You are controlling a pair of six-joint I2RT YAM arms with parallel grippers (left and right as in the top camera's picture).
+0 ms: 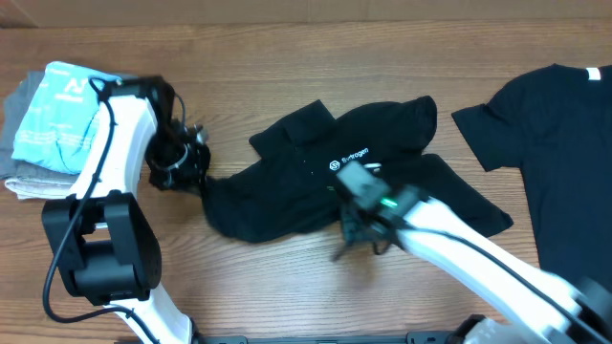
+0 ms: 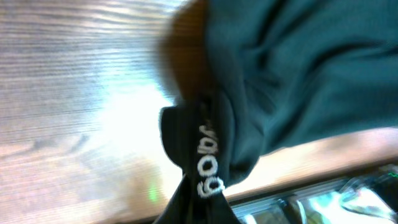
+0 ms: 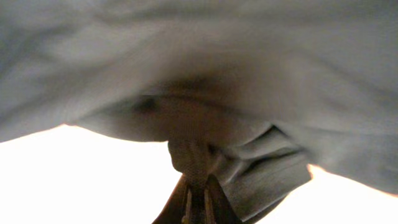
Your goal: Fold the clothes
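1. While both grippers are clenching on cloth, the crumpled black T-shirt (image 1: 287, 196) is lying in a heap in the middle of the wooden table (image 1: 287, 296), between the two arms.
2. The left gripper (image 1: 182, 162) is pinching the shirt's left edge, where the cloth is narrowing to a thin point. The right gripper (image 1: 356, 229) is pinching a bunched fold at the edge nearest the robot. In the right wrist view this fold is sitting tight between the fingers.
3. A second black T-shirt (image 1: 564, 162) is lying spread flat at the right end of the table, well apart from both grippers. A stack of folded clothes (image 1: 53, 124), light blue on grey, is resting at the left end.
4. I am judging the fabric as light, soft and limp: it is wrinkling and sagging, so it will be following any pull and holding no shape. It is not fragile, but a thin pinch may be slipping out.
5. In my judgement the best places to take hold are the shoulders or the hem corners, one for each gripper, so that the cloth is stretching flat between them.
6. The white logo (image 1: 349, 162) on the chest is showing a small emblem and one word, perhaps "Syntrogen", but it is too small to be sure. The white letters (image 2: 208, 165) in the left wrist view are blurred and turned, so I am not reading them. The white neck label (image 1: 595, 75) on the second shirt is showing no readable text.
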